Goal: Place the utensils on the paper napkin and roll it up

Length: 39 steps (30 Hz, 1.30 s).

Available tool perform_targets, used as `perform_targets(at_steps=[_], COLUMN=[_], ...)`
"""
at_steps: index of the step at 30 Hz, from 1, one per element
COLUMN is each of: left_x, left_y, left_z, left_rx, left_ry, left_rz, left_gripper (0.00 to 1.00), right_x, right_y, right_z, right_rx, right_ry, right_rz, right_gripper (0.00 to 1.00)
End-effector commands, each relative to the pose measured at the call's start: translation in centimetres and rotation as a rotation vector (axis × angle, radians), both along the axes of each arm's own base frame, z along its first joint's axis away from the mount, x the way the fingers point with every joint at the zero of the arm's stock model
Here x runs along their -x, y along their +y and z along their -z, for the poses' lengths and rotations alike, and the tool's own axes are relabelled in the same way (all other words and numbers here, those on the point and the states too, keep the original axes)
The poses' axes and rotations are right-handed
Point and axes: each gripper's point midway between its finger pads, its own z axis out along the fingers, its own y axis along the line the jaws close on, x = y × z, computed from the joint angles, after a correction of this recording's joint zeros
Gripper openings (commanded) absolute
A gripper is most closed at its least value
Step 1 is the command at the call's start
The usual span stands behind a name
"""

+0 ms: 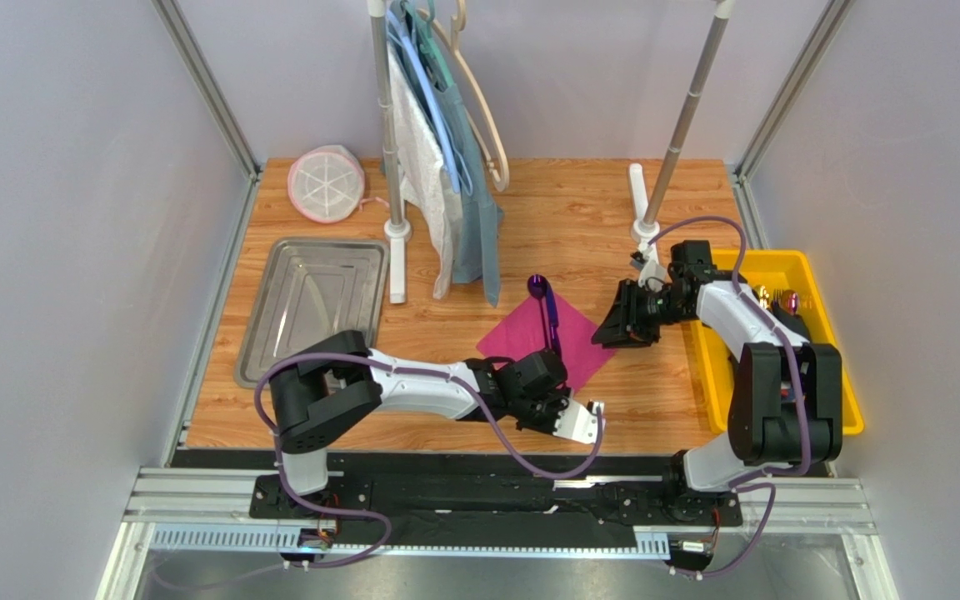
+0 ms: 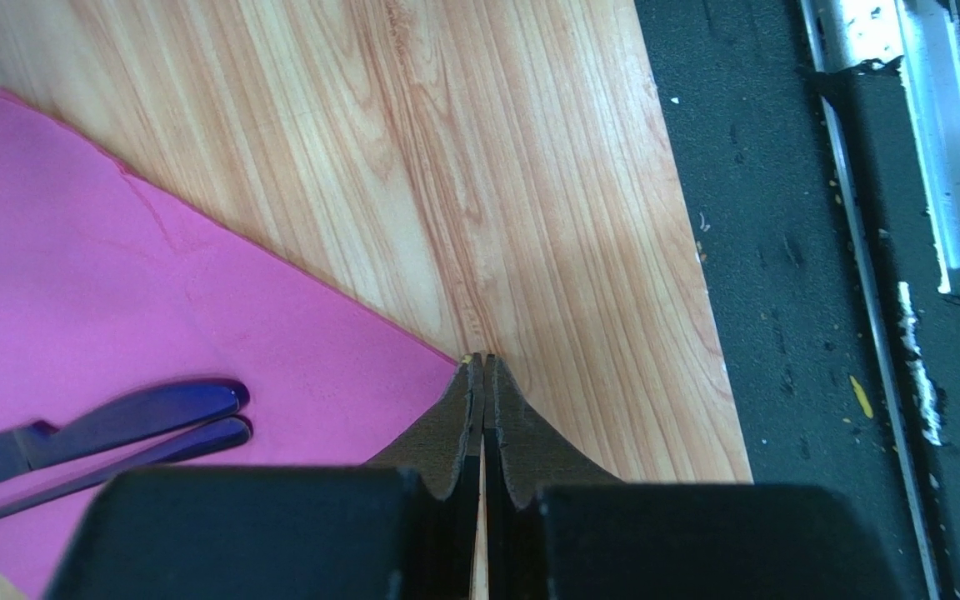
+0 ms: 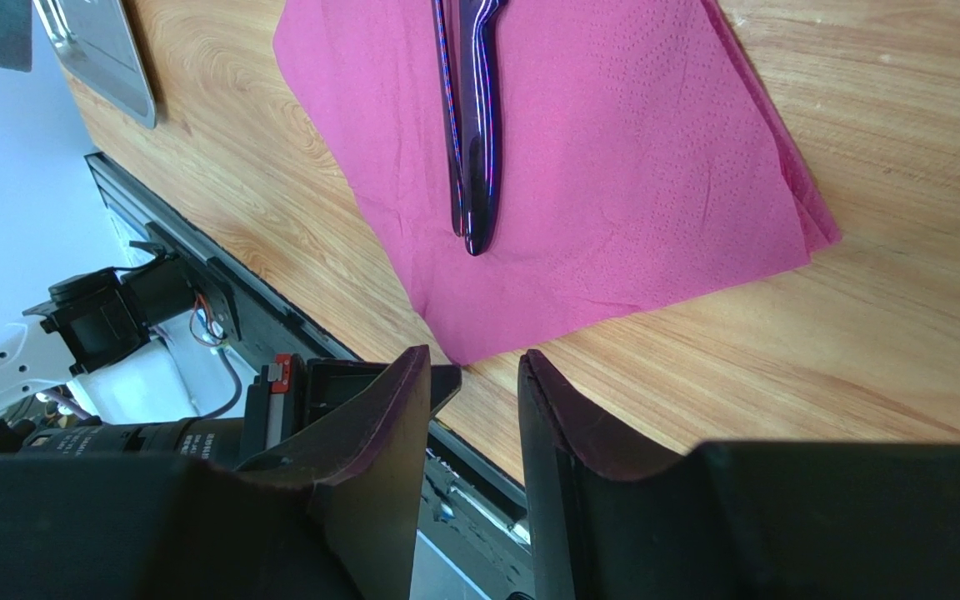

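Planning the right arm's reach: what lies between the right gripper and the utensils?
Right wrist view: only bare paper napkin and a strip of table separate the right gripper from the utensils.

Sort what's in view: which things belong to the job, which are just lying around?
Job: paper napkin; utensils lying on it; yellow bin, a purple piece showing inside.
Lying about: metal tray; round pink mesh item; hanging clothes.

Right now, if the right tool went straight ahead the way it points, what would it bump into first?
Probably the near corner of the paper napkin, just ahead of the right tool. Depth is unclear, so it might touch the table first.
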Motion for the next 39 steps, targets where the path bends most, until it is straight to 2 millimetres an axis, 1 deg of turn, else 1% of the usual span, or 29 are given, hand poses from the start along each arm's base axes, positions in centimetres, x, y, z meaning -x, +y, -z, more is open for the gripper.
perform_targets(at_steps=[1, 6, 7, 8, 9, 10, 11, 12, 13, 15, 17, 18, 19, 21, 22, 24, 25, 26, 27, 28, 29, 30, 31, 33, 34, 35, 36, 39], left_x=[0.6, 1.0, 0.9, 0.8, 0.6, 0.4, 0.4, 0.3, 0.5, 0.6, 0.3, 0.1, 0.1, -0.3, -0.3, -0.9, -1.2, -1.8, -2.0, -2.2, -2.5, -2.6, -2.7, -2.7, -2.6, -2.4, -2.2, -1.8], left_y=[-1.3, -1.4, -1.3, -1.2, -1.1, -0.8, -0.6, -0.5, -0.2, -0.1, -0.2, -0.3, -0.4, -0.5, -0.5, -0.7, -0.5, -0.3, -0.4, -0.2, 0.0, 0.2, 0.3, 0.6, 0.7, 0.7, 0.8, 0.7], left_z=[-4.0, -5.5, -5.6, -5.0, -4.8, -4.4, -4.2, -4.1, -3.6, -3.2, -2.4, -2.3, -1.8, -1.5, -0.9, -0.5, 0.3, 0.7, 0.8, 1.6, 1.7, 2.1, 2.3, 2.5, 2.3, 2.1, 2.1, 0.9], left_rx=[0.099, 0.127, 0.117, 0.093, 0.075, 0.059, 0.051, 0.048, 0.034, 0.021, 0.001, 0.002, -0.008, -0.012, -0.025, -0.034, -0.053, -0.064, -0.07, -0.089, -0.092, -0.099, -0.103, -0.111, -0.108, -0.103, -0.104, -0.087], left_ry=[0.013, 0.031, 0.034, 0.037, 0.027, 0.014, 0.004, -0.004, -0.001, 0.006, 0.009, 0.015, 0.019, 0.019, 0.03, 0.039, 0.052, 0.052, 0.065, 0.082, 0.089, 0.096, 0.097, 0.102, 0.106, 0.113, 0.118, 0.131], left_rz=[0.027, 0.027, 0.017, 0.008, 0.0, 0.006, 0.01, 0.025, 0.033, 0.033, 0.023, 0.021, 0.024, 0.014, 0.009, -0.012, -0.021, -0.041, -0.054, -0.063, -0.078, -0.088, -0.09, -0.092, -0.09, -0.08, -0.078, -0.072], left_gripper=[0.0, 0.0, 0.0, 0.0, 0.02, 0.16, 0.22, 0.33, 0.37, 0.4, 0.42, 0.43, 0.43, 0.43, 0.43, 0.43, 0.43, 0.43, 0.42, 0.4, 0.38, 0.31, 0.29, 0.26, 0.26, 0.28, 0.33, 0.42], right_x=[-0.7, -0.6, -0.6, -0.6, -0.6, -0.7, -0.6, -0.6, -0.6, -0.7, -0.6, -0.6, -0.6, -0.5, -0.5, -0.5, -0.5, -0.5, -0.4, -0.4, -0.3, -0.4, -0.4, -0.4, -0.4, -0.4, -0.4, -0.5], right_y=[0.1, 0.1, 0.1, 0.1, 0.1, 0.1, 0.1, 0.1, 0.1, 0.1, 0.1, 0.1, 0.1, 0.0, 0.0, -0.1, -0.1, 0.0, 0.0, 0.0, 0.0, 0.0, 0.0, 0.0, 0.0, 0.0, 0.0, 0.0], right_z=[-1.6, -1.6, -1.6, -1.6, -1.7, -1.6, -1.6, -1.6, -1.7, -1.7, -1.7, -1.7, -1.7, -1.6, -1.5, -1.4, -1.4, -1.4, -1.4, -1.3, -1.4, -1.4, -1.5, -1.5, -1.5, -1.6, -1.6, -1.6], right_rx=[0.005, 0.004, 0.004, 0.005, 0.005, 0.004, 0.003, 0.003, 0.004, 0.004, 0.005, 0.004, 0.005, 0.009, 0.01, 0.013, 0.014, 0.012, 0.01, 0.008, 0.008, 0.009, 0.007, 0.007, 0.007, 0.005, 0.006, 0.006], right_ry=[-0.071, -0.074, -0.076, -0.073, -0.078, -0.074, -0.073, -0.073, -0.074, -0.076, -0.074, -0.075, -0.074, -0.074, -0.071, -0.069, -0.071, -0.071, -0.066, -0.064, -0.063, -0.067, -0.067, -0.067, -0.067, -0.068, -0.07, -0.067], right_rz=[-0.019, -0.02, -0.02, -0.019, -0.02, -0.02, -0.019, -0.02, -0.02, -0.02, -0.02, -0.021, -0.02, -0.02, -0.021, -0.017, -0.02, -0.02, -0.018, -0.019, -0.019, -0.019, -0.019, -0.019, -0.019, -0.019, -0.02, -0.02], right_gripper=[0.36, 0.36, 0.36, 0.36, 0.36, 0.36, 0.36, 0.37, 0.37, 0.37, 0.38, 0.38, 0.38, 0.38, 0.38, 0.38, 0.38, 0.38, 0.38, 0.38, 0.38, 0.38, 0.38, 0.38, 0.38, 0.38, 0.38, 0.38])
